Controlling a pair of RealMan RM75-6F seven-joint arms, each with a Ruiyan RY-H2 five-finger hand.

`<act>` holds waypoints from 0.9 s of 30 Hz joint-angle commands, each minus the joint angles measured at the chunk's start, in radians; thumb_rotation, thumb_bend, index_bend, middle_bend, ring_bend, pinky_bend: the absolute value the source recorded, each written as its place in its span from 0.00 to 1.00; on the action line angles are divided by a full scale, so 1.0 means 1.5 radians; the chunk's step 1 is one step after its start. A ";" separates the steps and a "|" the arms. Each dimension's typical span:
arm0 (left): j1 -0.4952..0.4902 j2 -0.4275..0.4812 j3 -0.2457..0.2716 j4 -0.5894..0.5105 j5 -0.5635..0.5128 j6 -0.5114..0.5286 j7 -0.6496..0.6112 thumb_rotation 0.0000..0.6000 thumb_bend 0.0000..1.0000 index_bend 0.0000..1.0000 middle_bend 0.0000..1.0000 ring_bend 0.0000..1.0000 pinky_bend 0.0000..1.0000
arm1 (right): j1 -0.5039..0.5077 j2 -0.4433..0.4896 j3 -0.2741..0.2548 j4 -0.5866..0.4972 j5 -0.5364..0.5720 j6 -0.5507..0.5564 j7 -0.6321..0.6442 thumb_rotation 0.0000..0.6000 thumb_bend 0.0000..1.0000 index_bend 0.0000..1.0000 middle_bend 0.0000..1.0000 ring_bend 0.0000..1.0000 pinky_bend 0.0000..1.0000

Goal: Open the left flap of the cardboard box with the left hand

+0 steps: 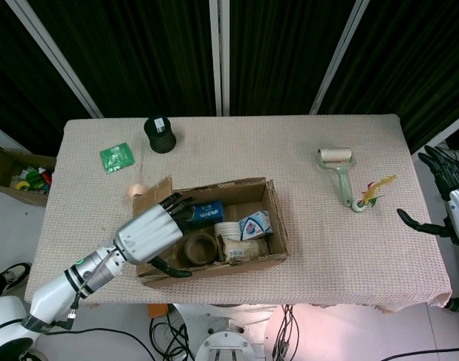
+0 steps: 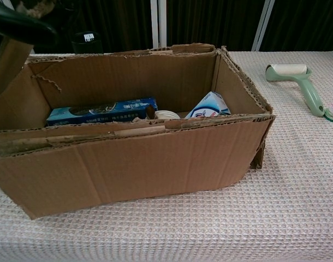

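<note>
The cardboard box (image 1: 248, 259) (image 2: 134, 169) sits at the table's front centre with its top open. Its left flap (image 1: 157, 189) (image 2: 7, 65) stands up at the box's left end. My left hand (image 1: 149, 232) lies over that flap, with the fingers (image 1: 180, 201) reaching over its top edge toward the box's inside. The thumb (image 1: 168, 270) curves by the front left corner. In the chest view only one dark finger (image 2: 22, 24) shows, above the flap. No pinch on the flap is visible. My right hand (image 1: 449, 201) hangs off the table's right edge with its fingers spread, holding nothing.
Inside the box lie a blue carton (image 1: 211, 213) (image 2: 101, 112), a tape roll (image 1: 199, 245), white cups (image 1: 228, 226) and a tissue pack (image 1: 255, 223). A lint roller (image 1: 339, 177) (image 2: 300, 82), a black cup (image 1: 159, 134), a green packet (image 1: 115, 156) and a small peach ball (image 1: 137, 190) lie around it.
</note>
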 commanded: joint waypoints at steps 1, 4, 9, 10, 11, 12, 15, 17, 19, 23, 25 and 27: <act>0.035 0.031 0.011 -0.007 0.040 0.039 -0.032 0.00 0.00 0.68 0.51 0.11 0.20 | 0.001 0.011 0.005 -0.019 -0.005 0.006 -0.014 0.98 0.20 0.00 0.00 0.00 0.00; 0.063 0.047 0.013 0.003 0.073 0.081 -0.066 0.00 0.00 0.68 0.52 0.11 0.20 | 0.001 0.017 0.008 -0.036 -0.003 0.011 -0.039 0.98 0.20 0.00 0.00 0.00 0.00; 0.107 0.064 0.017 0.041 0.122 0.146 -0.114 0.00 0.00 0.68 0.53 0.11 0.20 | 0.002 0.015 0.008 -0.056 -0.005 0.011 -0.066 0.98 0.20 0.00 0.00 0.00 0.00; 0.115 0.067 0.019 0.049 0.130 0.157 -0.124 0.00 0.00 0.68 0.53 0.11 0.20 | 0.002 0.014 0.008 -0.058 -0.006 0.012 -0.070 0.98 0.20 0.00 0.00 0.00 0.00; 0.126 0.072 0.022 0.061 0.141 0.173 -0.139 0.00 0.00 0.68 0.53 0.11 0.20 | 0.001 0.014 0.008 -0.060 -0.007 0.013 -0.074 0.98 0.20 0.00 0.00 0.00 0.00; 0.134 0.075 0.024 0.070 0.149 0.184 -0.149 0.00 0.00 0.69 0.54 0.11 0.20 | 0.001 0.013 0.008 -0.061 -0.007 0.013 -0.076 0.98 0.20 0.00 0.00 0.00 0.00; 0.163 0.084 0.036 0.099 0.162 0.215 -0.191 0.00 0.00 0.69 0.55 0.11 0.20 | 0.003 0.012 0.008 -0.064 -0.003 0.007 -0.076 0.98 0.21 0.00 0.00 0.00 0.00; 0.183 0.084 0.047 0.121 0.163 0.228 -0.225 0.00 0.00 0.69 0.55 0.11 0.20 | 0.005 0.011 0.007 -0.064 -0.003 0.003 -0.073 0.98 0.20 0.00 0.00 0.00 0.00; 0.201 0.076 0.057 0.146 0.162 0.239 -0.265 0.00 0.00 0.69 0.55 0.11 0.20 | 0.006 0.009 0.007 -0.062 -0.004 0.001 -0.073 0.98 0.20 0.00 0.00 0.00 0.00; 0.231 0.047 0.075 0.200 0.164 0.264 -0.341 0.00 0.00 0.69 0.54 0.11 0.20 | 0.007 0.005 0.006 -0.058 -0.005 0.002 -0.068 0.98 0.20 0.00 0.00 0.00 0.00; 0.247 0.035 0.076 0.230 0.165 0.286 -0.367 0.00 0.00 0.69 0.54 0.11 0.20 | 0.007 0.004 0.006 -0.054 -0.006 0.002 -0.065 0.98 0.20 0.00 0.00 0.00 0.00; 0.259 0.029 0.073 0.249 0.162 0.310 -0.388 0.00 0.00 0.69 0.54 0.11 0.20 | 0.006 0.004 0.005 -0.051 -0.008 0.003 -0.066 0.98 0.20 0.00 0.00 0.00 0.00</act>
